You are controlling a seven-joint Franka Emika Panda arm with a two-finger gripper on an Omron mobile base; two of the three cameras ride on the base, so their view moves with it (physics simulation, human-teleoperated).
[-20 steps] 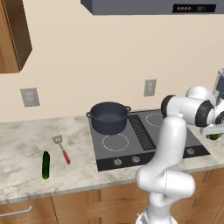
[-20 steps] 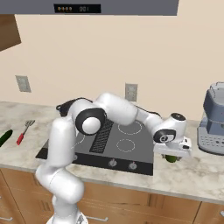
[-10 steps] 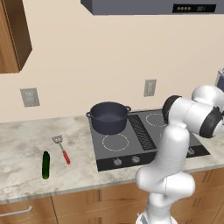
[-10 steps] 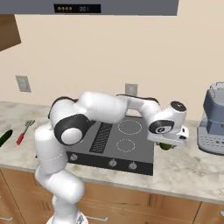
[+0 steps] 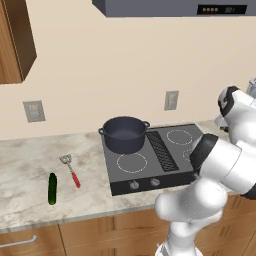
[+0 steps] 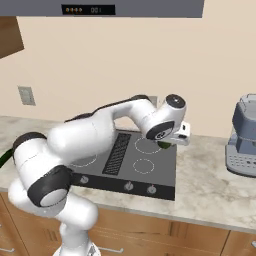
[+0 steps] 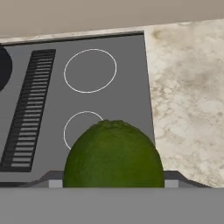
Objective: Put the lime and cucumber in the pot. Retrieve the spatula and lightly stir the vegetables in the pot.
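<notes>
A round dark green lime sits between my gripper's jaws, which are shut on it. The gripper hangs above the right side of the black cooktop, and a sliver of the lime shows under the hand. The dark blue-grey pot stands on the cooktop's back left burner; its edge shows at the left of the hand view. On the counter left of the stove lie the red-handled spatula and the dark green cucumber, far from the gripper.
A grey coffee machine stands on the counter at the far right. A range hood hangs above the stove and a wooden cabinet is at the upper left. Marble counter lies right of the cooktop.
The arm has risen and swung left, carrying the lime from beside the coffee machine to above the cooktop's right burners. Pot, spatula and cucumber have not moved.
</notes>
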